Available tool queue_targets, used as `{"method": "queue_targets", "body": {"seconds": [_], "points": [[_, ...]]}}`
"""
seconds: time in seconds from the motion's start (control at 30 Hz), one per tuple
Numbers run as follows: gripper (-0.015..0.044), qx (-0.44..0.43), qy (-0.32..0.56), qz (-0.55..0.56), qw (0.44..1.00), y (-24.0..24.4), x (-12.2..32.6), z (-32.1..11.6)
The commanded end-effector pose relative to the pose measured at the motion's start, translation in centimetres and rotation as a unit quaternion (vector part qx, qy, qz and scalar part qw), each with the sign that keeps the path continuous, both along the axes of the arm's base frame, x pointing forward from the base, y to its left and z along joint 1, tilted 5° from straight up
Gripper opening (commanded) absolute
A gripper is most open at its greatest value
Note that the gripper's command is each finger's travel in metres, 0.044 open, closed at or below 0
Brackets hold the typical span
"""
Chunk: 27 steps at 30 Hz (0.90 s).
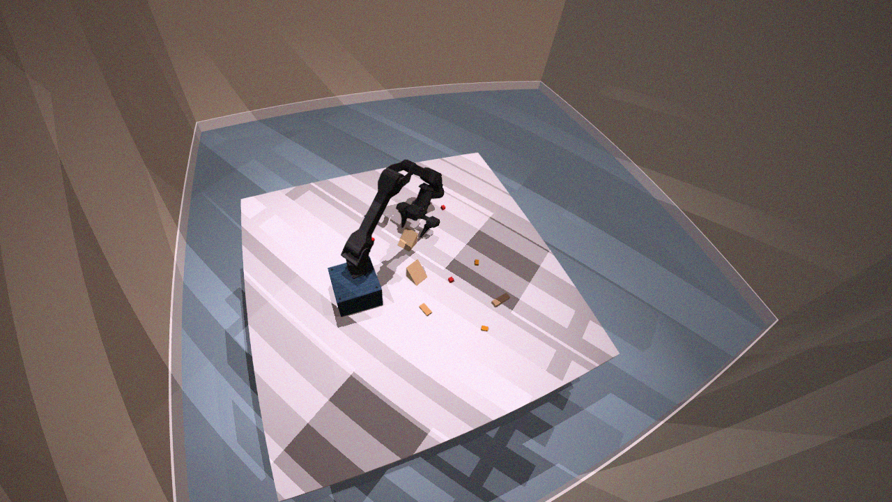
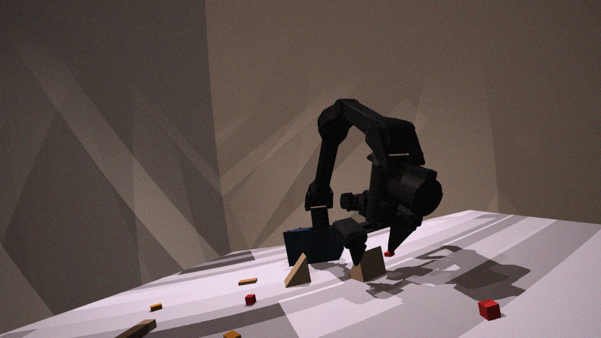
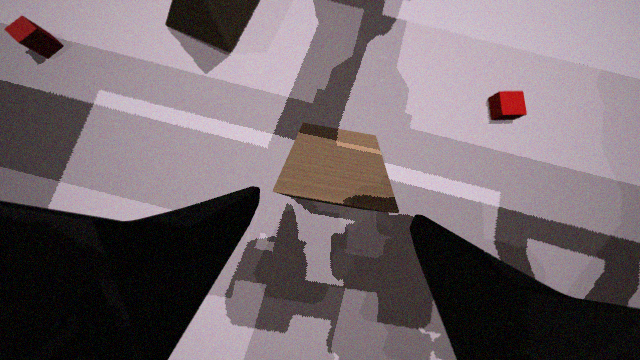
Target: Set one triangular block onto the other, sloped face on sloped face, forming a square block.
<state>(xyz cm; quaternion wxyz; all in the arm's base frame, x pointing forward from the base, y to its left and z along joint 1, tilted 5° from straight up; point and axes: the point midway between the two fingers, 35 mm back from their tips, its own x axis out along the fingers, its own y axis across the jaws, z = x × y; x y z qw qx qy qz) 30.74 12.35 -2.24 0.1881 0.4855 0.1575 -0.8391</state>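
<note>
One triangular block (image 1: 408, 238) (image 2: 373, 266) (image 3: 337, 167) stands on the table (image 1: 311, 355) with its sloped face up towards the arm's base and its upright face away from it. The other triangular block (image 1: 416, 272) (image 2: 299, 273) (image 3: 212, 22) stands apart, nearer the base, with its slope facing another way. My gripper (image 1: 412, 231) (image 2: 373, 258) (image 3: 336, 207) is open and empty, pointing down low beside the first block. In the wrist view that block lies just beyond the gap between the fingertips. One finger hides part of it in the exterior view; whether they touch cannot be told.
Red cubes (image 1: 442, 207) (image 1: 451, 279) lie on either side of the blocks; a third red cube (image 2: 389, 253) is near the base. Thin wooden bars (image 1: 425, 309) (image 1: 500, 300) and small orange blocks (image 1: 476, 262) (image 1: 484, 328) lie farther off.
</note>
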Motion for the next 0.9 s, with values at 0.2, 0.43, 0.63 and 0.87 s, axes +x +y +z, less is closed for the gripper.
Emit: {"method": "queue_targets", "body": {"seconds": [0.2, 0.43, 0.63, 0.87], "points": [[0.044, -0.004, 0.005, 0.002, 1.0, -0.5, -0.8, -1.4], [0.044, -0.006, 0.008, 0.001, 1.0, -0.8, -1.5, -2.3], [0.044, -0.007, 0.011, 0.001, 1.0, -1.0, -2.1, -3.1], [0.0361, -0.008, 0.013, 0.001, 1.0, -1.1, -2.4, -3.4]]}}
